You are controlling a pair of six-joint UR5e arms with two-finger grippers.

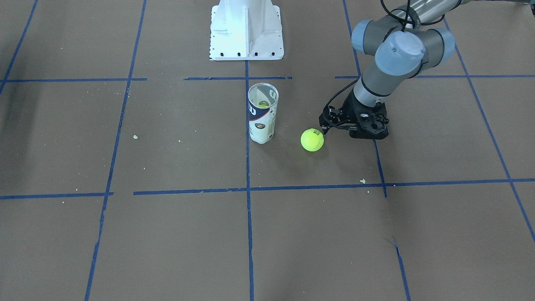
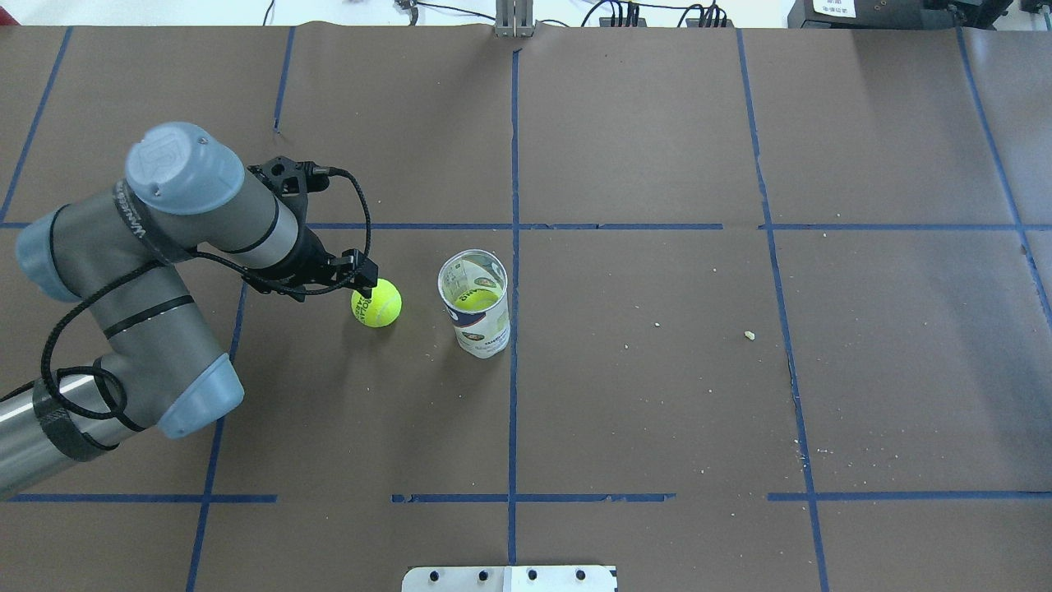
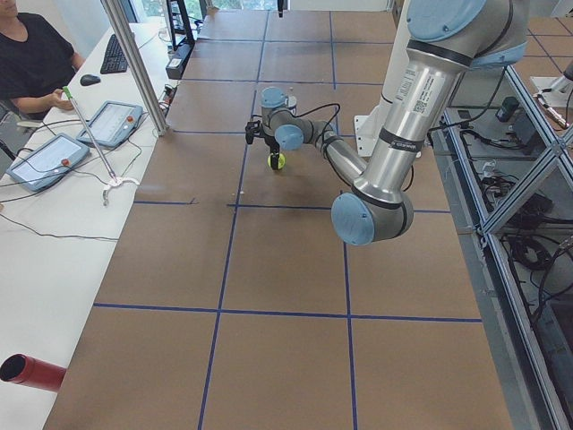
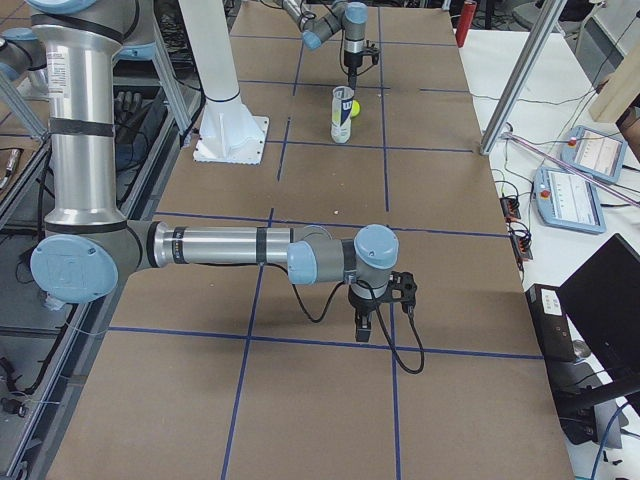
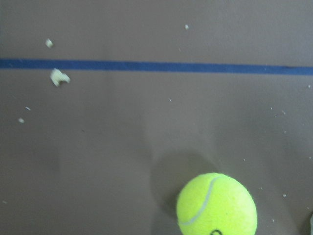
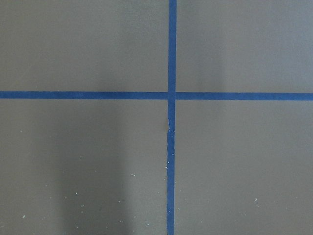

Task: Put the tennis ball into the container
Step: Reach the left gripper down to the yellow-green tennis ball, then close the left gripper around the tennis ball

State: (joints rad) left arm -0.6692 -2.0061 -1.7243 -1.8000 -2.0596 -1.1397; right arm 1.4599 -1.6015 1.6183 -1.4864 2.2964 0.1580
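The tennis ball (image 2: 376, 302) lies on the brown table just left of the container (image 2: 474, 302), and also shows in the front view as the ball (image 1: 312, 139) and low in the left wrist view (image 5: 216, 205). The container (image 1: 262, 113) is an upright clear tube with a navy and white label and another yellow-green ball inside. My left gripper (image 2: 363, 287) hangs at the loose ball's upper edge, fingertips (image 1: 324, 127) wide apart, holding nothing. My right gripper (image 4: 363, 325) hangs low over bare table far away; whether it is open or shut I cannot tell.
The white robot base (image 1: 246, 31) stands behind the container. Blue tape lines (image 2: 514, 370) cross the brown table. Small crumbs (image 2: 749, 335) lie scattered on it. An operator (image 3: 27, 63) sits at a side desk with tablets.
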